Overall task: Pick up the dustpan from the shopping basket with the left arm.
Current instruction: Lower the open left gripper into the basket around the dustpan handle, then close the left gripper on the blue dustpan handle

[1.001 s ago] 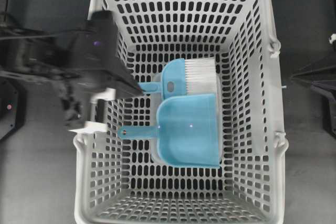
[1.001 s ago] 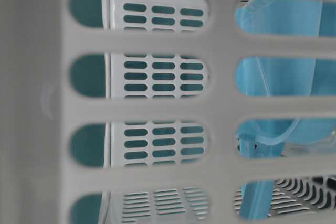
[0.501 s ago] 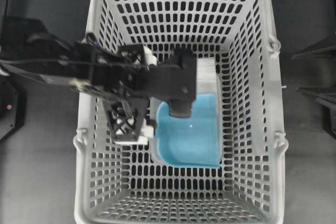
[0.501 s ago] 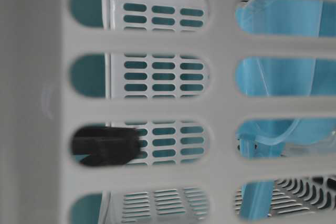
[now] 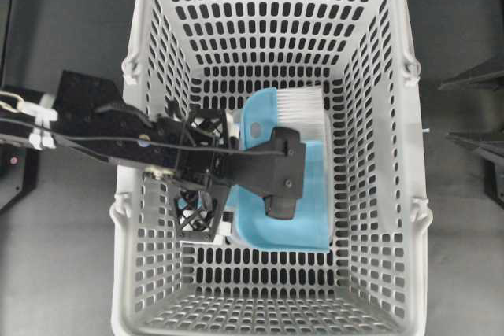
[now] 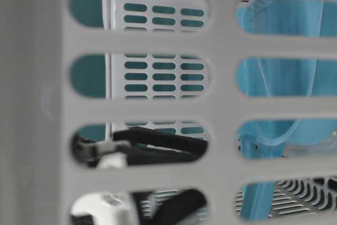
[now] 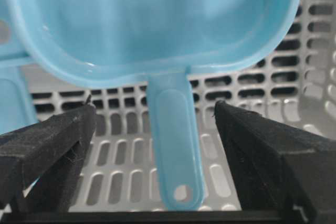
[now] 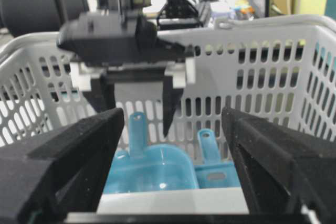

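Observation:
The light blue dustpan (image 5: pixel 311 194) lies on a clear plastic container in the grey shopping basket (image 5: pixel 398 194), its handle pointing left under my left arm. My left gripper (image 5: pixel 202 177) is down inside the basket, open. In the left wrist view the gripper (image 7: pixel 153 109) straddles the thin handle (image 7: pixel 174 145), one finger on each side with clear gaps, not touching it; the scoop (image 7: pixel 157 19) fills the top. My right gripper (image 8: pixel 172 115) is open and empty outside the basket, facing the dustpan (image 8: pixel 152 171) and the left gripper (image 8: pixel 137 100).
A blue hand brush with white bristles (image 5: pixel 287 112) lies right beside the dustpan's far edge; its handle shows in the right wrist view (image 8: pixel 207 145). The basket walls (image 8: pixel 252 77) stand high on all sides. The table-level view looks through the basket's slots (image 6: pixel 158 109).
My left arm has come down into the basket, open, over the dustpan's handle. The dustpan and brush have not moved.

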